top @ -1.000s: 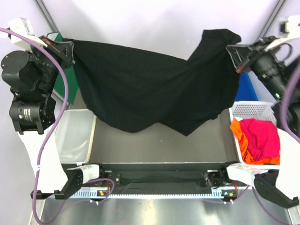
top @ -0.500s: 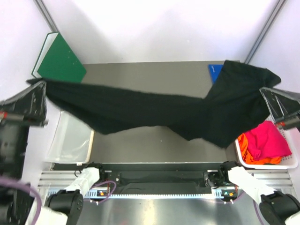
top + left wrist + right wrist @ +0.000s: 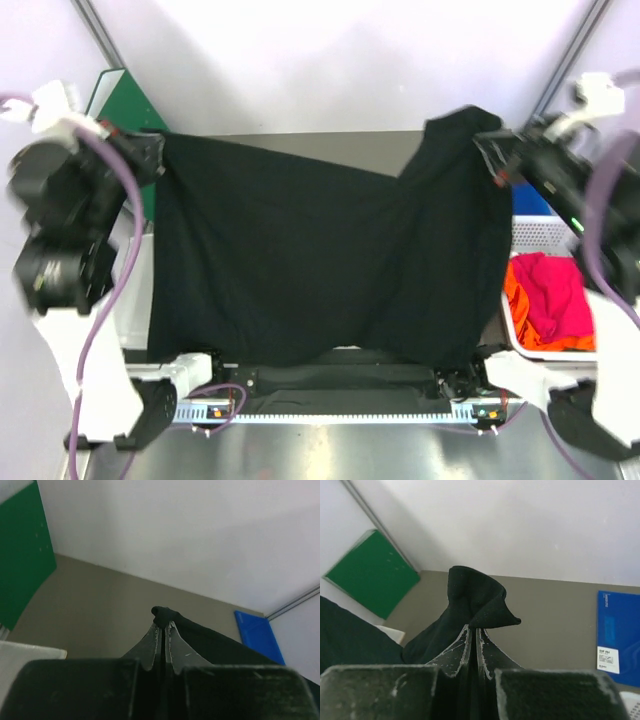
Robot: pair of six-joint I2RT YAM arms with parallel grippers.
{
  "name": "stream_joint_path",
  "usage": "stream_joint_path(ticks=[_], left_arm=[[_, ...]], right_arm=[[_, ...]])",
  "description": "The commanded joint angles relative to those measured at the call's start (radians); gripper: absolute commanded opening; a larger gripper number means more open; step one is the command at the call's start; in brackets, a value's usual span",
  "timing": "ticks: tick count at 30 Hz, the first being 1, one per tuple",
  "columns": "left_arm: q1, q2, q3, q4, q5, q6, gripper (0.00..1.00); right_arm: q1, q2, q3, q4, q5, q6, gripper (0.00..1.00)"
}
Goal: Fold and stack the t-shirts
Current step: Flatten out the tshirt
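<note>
Top external view: black t-shirt [image 3: 320, 270], spread between two grippers
We log the left gripper [image 3: 148, 152] and right gripper [image 3: 495, 152] each clamped shut on an upper corner of the cloth, raised near the far corners of the table [image 3: 300, 145], we judge so the shirt hangs open for folding, its hem at the near edge; pink t-shirt [image 3: 550, 300] and orange t-shirt [image 3: 510, 290] wait in the white basket [image 3: 545, 235] at the right edge; green board [image 3: 122, 95] at the far left corner; blue sheet [image 3: 617, 635] bears a white label, writing too small for us to read
</note>
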Motion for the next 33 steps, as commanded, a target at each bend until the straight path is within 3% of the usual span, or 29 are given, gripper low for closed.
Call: stream_joint_path(ticks=[1, 7, 13, 19, 27, 33], left_arm=[[-0.002, 0.036, -0.06, 0.144, -0.025, -0.007, 0.0], [-0.001, 0.128, 0.104, 0.167, -0.068, 0.015, 0.0], [-0.002, 0.111, 0.116, 0.283, -0.074, -0.019, 0.0], [-0.002, 0.062, 0.131, 0.348, -0.061, -0.039, 0.0], [-0.002, -0.001, 0.158, 0.296, -0.039, -0.05, 0.0], [-0.001, -0.056, 0.246, 0.201, -0.039, -0.05, 0.0]], right_arm=[[-0.011, 0.146, -0.048, 0.243, 0.021, -0.047, 0.0], [-0.011, 0.248, 0.113, 0.268, 0.003, -0.06, 0.0], [-0.009, 0.249, 0.231, 0.34, 0.024, -0.062, 0.0], [-0.009, 0.19, 0.242, 0.49, 0.076, -0.045, 0.0], [-0.011, 0.15, 0.409, 0.479, 0.052, 0.004, 0.0], [-0.011, 0.042, 0.42, 0.392, 0.041, 0.059, 0.0]])
